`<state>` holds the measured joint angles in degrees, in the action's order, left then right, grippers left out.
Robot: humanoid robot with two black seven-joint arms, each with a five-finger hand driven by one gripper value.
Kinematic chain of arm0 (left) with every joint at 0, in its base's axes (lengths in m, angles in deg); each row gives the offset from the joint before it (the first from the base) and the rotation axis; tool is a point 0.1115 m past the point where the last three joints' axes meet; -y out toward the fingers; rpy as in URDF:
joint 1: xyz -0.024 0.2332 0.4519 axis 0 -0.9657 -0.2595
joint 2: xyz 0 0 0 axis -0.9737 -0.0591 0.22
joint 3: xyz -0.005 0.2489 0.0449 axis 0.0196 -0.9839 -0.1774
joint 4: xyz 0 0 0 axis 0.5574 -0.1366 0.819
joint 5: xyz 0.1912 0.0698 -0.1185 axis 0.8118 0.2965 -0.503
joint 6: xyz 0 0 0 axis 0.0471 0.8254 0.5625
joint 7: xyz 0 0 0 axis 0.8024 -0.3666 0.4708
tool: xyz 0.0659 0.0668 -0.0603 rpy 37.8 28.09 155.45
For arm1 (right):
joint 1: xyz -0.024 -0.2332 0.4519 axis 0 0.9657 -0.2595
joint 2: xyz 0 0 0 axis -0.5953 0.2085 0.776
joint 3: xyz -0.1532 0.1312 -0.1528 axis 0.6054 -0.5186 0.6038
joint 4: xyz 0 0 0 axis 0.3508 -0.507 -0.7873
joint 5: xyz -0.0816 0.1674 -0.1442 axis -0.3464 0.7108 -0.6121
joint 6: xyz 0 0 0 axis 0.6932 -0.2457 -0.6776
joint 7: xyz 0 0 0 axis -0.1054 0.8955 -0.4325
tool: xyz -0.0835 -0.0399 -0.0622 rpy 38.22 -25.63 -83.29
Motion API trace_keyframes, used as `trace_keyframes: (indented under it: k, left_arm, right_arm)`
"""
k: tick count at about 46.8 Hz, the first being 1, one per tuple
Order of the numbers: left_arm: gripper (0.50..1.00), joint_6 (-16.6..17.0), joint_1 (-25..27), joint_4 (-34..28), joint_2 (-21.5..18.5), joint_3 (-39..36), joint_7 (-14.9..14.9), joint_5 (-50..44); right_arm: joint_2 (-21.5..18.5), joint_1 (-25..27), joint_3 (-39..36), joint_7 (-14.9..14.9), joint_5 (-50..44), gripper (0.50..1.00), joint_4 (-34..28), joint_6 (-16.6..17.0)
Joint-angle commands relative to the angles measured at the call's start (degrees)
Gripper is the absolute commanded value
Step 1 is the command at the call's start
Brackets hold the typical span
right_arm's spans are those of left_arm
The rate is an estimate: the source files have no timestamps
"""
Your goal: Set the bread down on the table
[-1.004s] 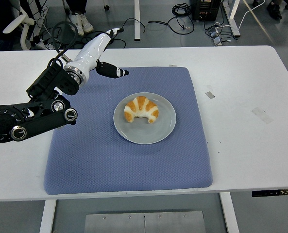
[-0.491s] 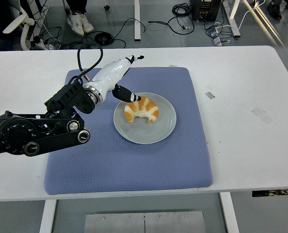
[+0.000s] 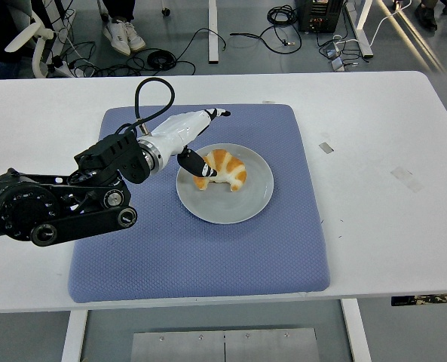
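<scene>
The left hand (image 3: 197, 143) reaches in from the frame's left, fingers spread, thumb touching the bread (image 3: 221, 169). The bread lies on a plate (image 3: 257, 197) mid-frame.

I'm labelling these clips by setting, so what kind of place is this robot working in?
Most likely a robotics lab or test workshop rather than a kitchen. The white table holds only a staged setup: a blue mat with a croissant on a grey plate. Behind it, loose cables trail over a bare floor between desk legs.
</scene>
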<state>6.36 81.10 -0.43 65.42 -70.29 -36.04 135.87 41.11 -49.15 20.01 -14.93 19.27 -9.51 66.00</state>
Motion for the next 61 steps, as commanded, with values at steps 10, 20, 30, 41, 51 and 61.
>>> trace_keyframes:
  k: [10,20,30,41,51,61]
  left_arm:
    - [0.934,0.3,-0.1,-0.6,0.3,-1.7,-0.7,4.4]
    - [0.893,1.4,-0.7,-0.8,1.2,-2.5,-0.9,6.5]
    - [0.846,1.8,-1.0,-0.7,2.1,-4.0,-0.9,6.6]
    - [0.836,1.8,-1.1,0.0,2.1,-4.8,-0.9,7.0]
    - [0.831,1.8,-1.7,0.8,2.3,-5.0,-0.9,8.8]
    - [0.801,1.8,-1.9,1.6,2.3,-6.2,-0.9,9.5]
  right_arm:
    - [0.0,0.0,0.1,0.0,0.0,1.000,0.0,0.0]
    - [0.0,0.0,0.1,0.0,0.0,1.000,0.0,0.0]
    - [0.0,0.0,0.0,0.0,0.0,1.000,0.0,0.0]
    - [0.0,0.0,0.0,0.0,0.0,1.000,0.0,0.0]
    - [0.0,0.0,0.0,0.0,0.0,1.000,0.0,0.0]
    - [0.0,0.0,0.0,0.0,0.0,1.000,0.0,0.0]
